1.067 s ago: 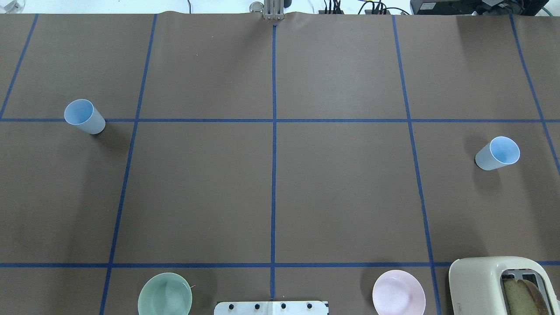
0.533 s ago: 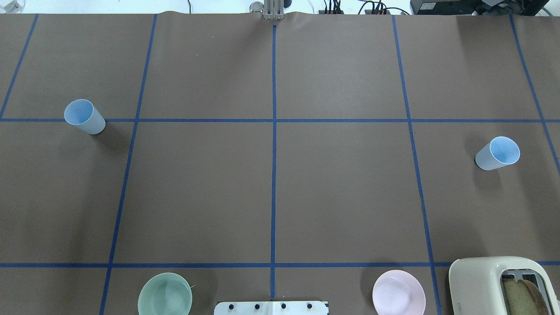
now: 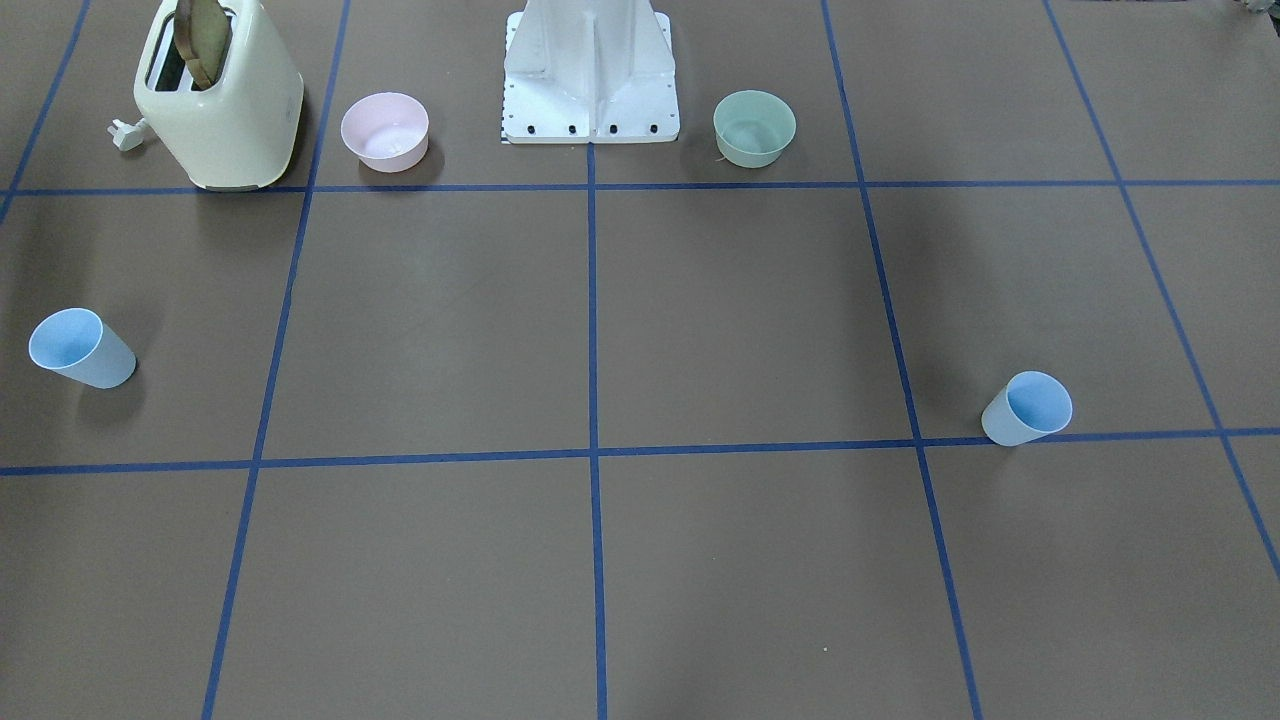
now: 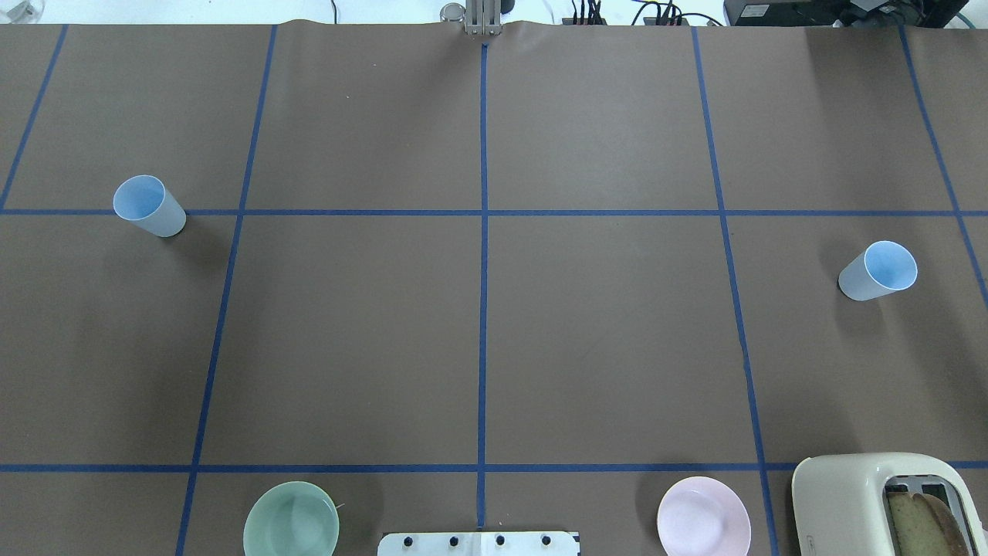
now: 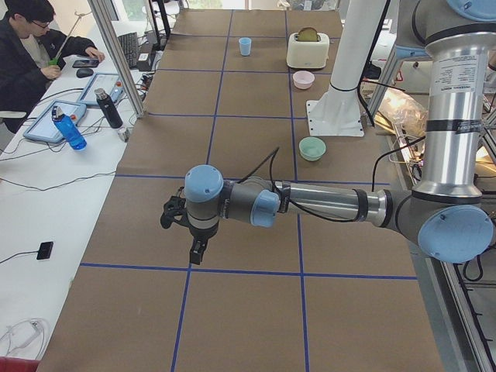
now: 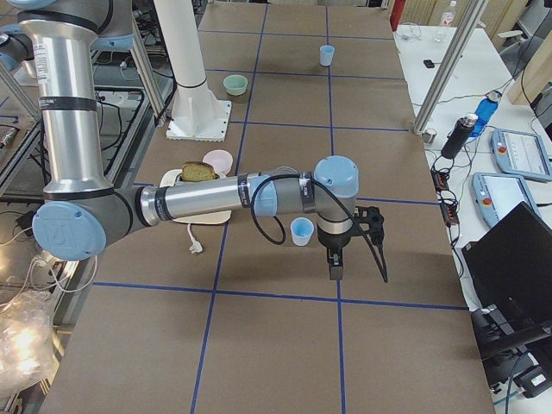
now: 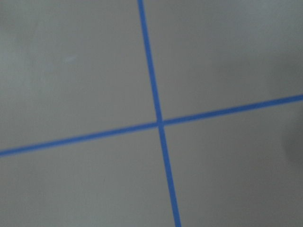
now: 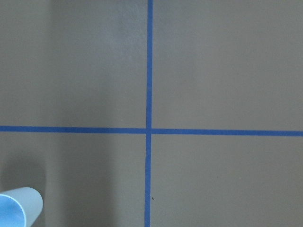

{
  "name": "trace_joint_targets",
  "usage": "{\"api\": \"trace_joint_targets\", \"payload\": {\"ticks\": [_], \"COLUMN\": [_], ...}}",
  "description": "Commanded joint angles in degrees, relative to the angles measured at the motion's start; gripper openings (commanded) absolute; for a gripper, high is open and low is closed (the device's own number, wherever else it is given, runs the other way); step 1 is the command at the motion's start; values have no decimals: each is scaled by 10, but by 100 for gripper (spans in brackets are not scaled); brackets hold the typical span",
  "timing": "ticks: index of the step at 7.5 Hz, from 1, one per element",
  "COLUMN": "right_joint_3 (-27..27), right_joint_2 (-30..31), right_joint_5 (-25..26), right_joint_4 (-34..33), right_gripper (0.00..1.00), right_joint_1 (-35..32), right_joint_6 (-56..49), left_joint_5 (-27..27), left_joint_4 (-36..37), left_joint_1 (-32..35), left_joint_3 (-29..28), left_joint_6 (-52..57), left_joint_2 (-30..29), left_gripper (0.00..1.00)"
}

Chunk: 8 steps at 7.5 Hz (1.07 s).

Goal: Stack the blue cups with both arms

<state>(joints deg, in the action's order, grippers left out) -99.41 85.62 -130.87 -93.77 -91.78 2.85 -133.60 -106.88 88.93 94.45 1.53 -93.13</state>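
Left cup (image 4: 149,205) and right cup (image 4: 878,270) unmoved; toaster (image 4: 845,506) cropped.

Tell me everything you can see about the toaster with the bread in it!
The cream-coloured, rounded, glossy plastic-looking toaster stands upright on the brown table cover, on the robot's right side, beside the pale pink bowl without touching it. Its top has two slots; a browned slice of bread sticks up from one. Its white plug lies loose on the cover beside it.
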Motion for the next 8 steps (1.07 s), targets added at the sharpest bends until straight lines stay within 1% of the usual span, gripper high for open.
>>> {"api": "trace_joint_targets", "payload": {"ticks": [1,2,3,4,5,6,7,8], "right_joint_3": [-6,-8,-30,-51,-42,-36,-34,-35], "right_joint_2": [-8,-19,-21,-21,-21,-16,-31,-46], "right_joint_5": [-62,-63,-63,-65,-66,-75,-52,-17], "right_joint_4": [1,1,2,19,71,133,160,163], "right_gripper": [100,100,100,100,100,100,100,100], "right_joint_1": [9,10,14,16,25,37,88,107], "right_joint_6": [21,21,21,36,102,144,146,146], "left_joint_5": [-3,-3,-3,-3,-3,-3,-4,-3], "left_joint_4": [-90,-112,-121,-123,-123,-124,-125,-138], "left_joint_1": [-2,-2,-14,-35,-55,-72,-93,-116], "left_joint_3": [-7,-10,-9,-9,-7,-3,-2,-3], "left_joint_6": [1,4,-6,-13,-23,-47,-78,-163], "left_joint_2": [-8,-7,-8,-10,-12,-13,-17,-18], "left_gripper": [98,98,98,98,98,98,98,98]}}
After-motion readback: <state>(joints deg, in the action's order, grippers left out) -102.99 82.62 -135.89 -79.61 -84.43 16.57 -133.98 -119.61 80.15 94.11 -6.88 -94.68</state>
